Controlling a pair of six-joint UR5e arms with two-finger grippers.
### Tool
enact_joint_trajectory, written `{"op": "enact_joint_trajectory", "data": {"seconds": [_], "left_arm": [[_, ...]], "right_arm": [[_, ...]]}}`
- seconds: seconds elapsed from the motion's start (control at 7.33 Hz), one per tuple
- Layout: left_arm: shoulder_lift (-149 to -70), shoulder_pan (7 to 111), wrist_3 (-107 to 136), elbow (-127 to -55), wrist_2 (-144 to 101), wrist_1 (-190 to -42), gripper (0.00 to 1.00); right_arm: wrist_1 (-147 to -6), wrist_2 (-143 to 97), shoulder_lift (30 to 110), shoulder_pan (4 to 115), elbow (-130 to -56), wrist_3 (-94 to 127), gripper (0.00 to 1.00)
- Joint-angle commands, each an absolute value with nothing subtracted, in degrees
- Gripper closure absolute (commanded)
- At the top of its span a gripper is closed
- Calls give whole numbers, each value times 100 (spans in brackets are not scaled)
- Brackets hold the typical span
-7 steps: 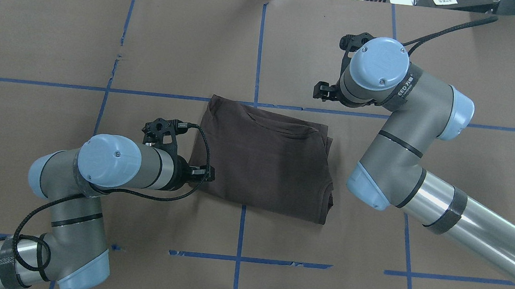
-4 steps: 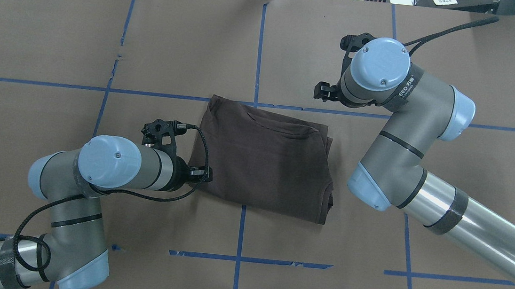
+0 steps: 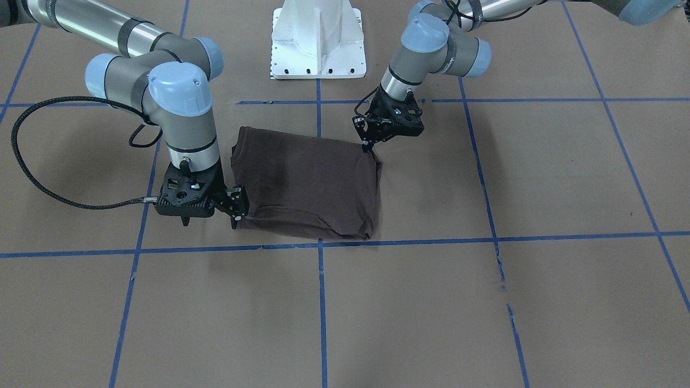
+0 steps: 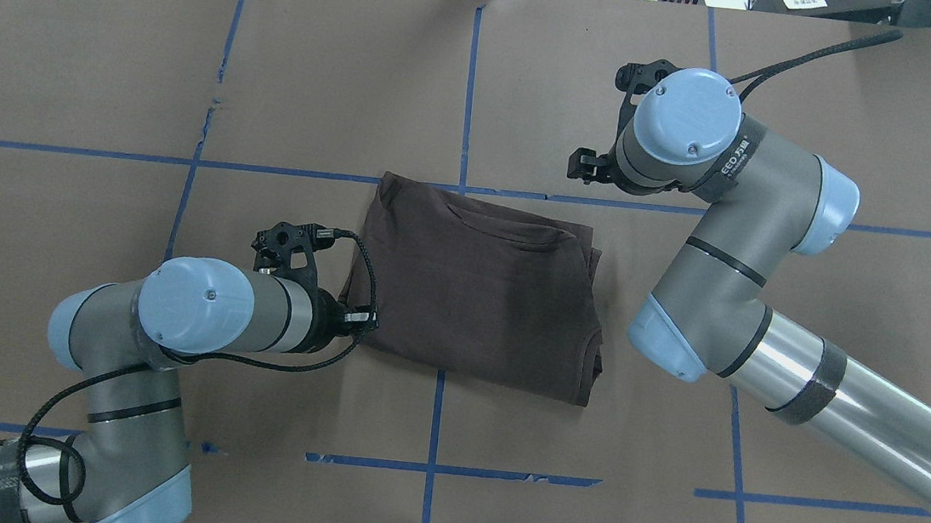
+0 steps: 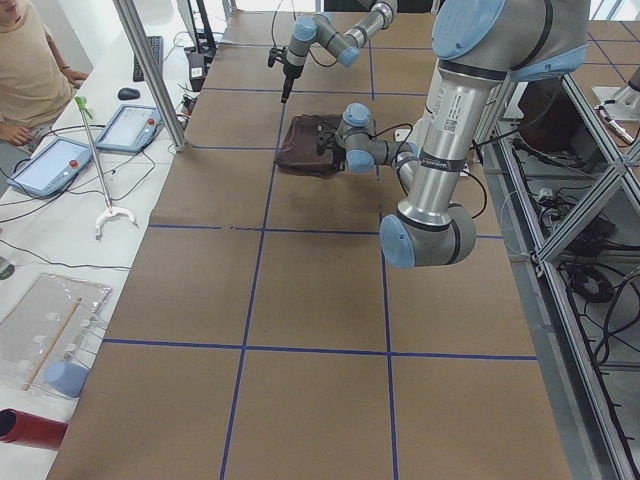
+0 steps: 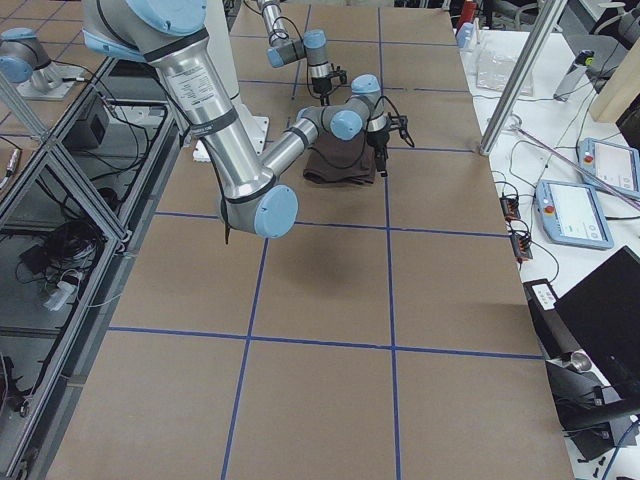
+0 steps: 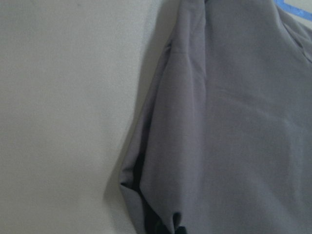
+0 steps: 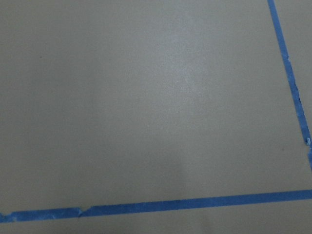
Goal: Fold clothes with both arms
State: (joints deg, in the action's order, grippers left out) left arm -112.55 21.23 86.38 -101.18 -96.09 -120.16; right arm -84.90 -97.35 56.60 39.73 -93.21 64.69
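Observation:
The dark brown T-shirt [image 4: 471, 288] lies folded into a rough rectangle at the table's middle; it also shows in the front view [image 3: 307, 183]. My left gripper [image 4: 364, 318] is low at the shirt's near-left corner. Its fingers come to one tip on that corner in the front view [image 3: 368, 145], so it looks shut on the cloth. The left wrist view shows the shirt's edge [image 7: 234, 122] with a slightly raised fold. My right gripper [image 4: 579, 166] hangs off the shirt's far-right corner, looks open and holds nothing; its wrist view shows only paper and tape.
Brown paper with blue tape lines [image 4: 470, 82] covers the table. The white pedestal base [image 3: 318, 43] stands at the robot's side. In the left side view, an operator [image 5: 25, 70] and tablets [image 5: 125, 125] are beyond the far edge.
My left arm has drawn back a little, so its gripper has shifted slightly left and toward the robot. The shirt and the right arm have not visibly moved.

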Motion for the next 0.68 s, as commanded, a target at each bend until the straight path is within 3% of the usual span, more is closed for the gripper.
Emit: {"op": "enact_joint_trajectory", "data": {"seconds": [0.0, 0.27, 0.41, 0.55], "left_arm": [[-10586, 1716, 8675, -10860, -9345, -11988, 100], [-10538, 1468, 9043, -10933, -9272, -11988, 100], [-10521, 1468, 8992, -10942, -9281, -11980, 2], [-10547, 1598, 8808, -11012, -9325, -11736, 0]], "right_arm": [[-8499, -9738, 5660, 3973, -9325, 6460, 0], [-8499, -9738, 5660, 3973, -9316, 6460, 0], [-8490, -9738, 5660, 3973, -9325, 6469, 0], [-8499, -9799, 5669, 3973, -9360, 6469, 0]]}}
